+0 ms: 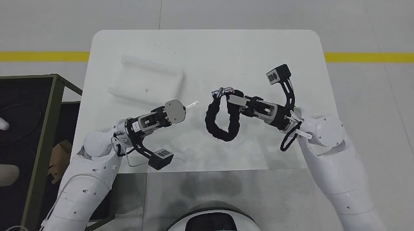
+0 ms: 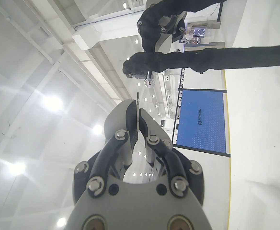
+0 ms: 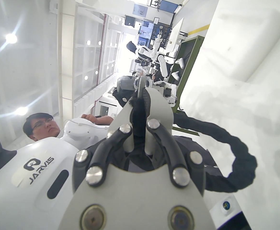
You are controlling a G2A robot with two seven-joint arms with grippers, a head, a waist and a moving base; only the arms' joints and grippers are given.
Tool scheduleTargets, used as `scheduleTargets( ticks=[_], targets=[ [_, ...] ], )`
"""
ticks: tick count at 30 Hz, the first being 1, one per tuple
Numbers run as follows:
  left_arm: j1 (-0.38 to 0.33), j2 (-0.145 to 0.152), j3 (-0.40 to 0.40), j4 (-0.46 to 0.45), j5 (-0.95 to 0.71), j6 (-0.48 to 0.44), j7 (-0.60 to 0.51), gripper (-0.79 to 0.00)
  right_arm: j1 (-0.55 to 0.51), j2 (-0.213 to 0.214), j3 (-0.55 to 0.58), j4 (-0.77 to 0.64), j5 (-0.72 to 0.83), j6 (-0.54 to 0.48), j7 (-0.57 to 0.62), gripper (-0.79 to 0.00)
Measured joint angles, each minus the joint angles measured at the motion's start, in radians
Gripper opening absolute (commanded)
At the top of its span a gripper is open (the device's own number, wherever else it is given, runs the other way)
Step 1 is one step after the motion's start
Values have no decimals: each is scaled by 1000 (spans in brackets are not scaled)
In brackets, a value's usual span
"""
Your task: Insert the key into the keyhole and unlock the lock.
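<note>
Nearest us, the left gripper [image 2: 138, 118] is clamped on the key [image 2: 137, 100]. Its pads pinch the flat head, and the blade pokes out past the fingertips, seen edge-on. Just beyond the tip and not touching it, the round silver keyhole [image 2: 149, 82] faces the blade from the end of the black-sleeved lock [image 2: 168, 59]. Tip and hole are near but not lined up: the blade sits off to one side of the face. Farther on, the right gripper [image 3: 141, 98] is closed around the lock's sleeved end, its loop curling away. We judge this to be final alignment before insertion. We should keep the lock steady, slide the key across until the tip centres, roll the wrist so blade matches slot, then push slowly straight along the barrel. The slot's direction is too small to read. A thin pinch may let the key pivot on the rim. Farthest back on the table [image 1: 272, 50], a white tray [image 1: 145, 76] lies well apart.
</note>
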Motion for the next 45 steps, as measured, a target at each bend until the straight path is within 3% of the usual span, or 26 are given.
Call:
scheduleTargets(
  ticks=[5, 10, 15, 45],
  targets=[
    [12, 1, 2, -10, 0, -28, -15, -785, -11, 1, -10, -13, 19, -2, 22, -785],
    [16, 5, 9, -6, -65, -94, 48, -785, -4, 7, -3, -18, 36, 0, 75, -785],
    [12, 6, 10, -1, -85, -100, 67, -785, -4, 11, -8, -25, 23, 9, 100, -785],
    [-2, 15, 29, 20, -124, -159, 124, -785, 10, 16, -65, -33, 8, 19, 71, -785]
  ],
)
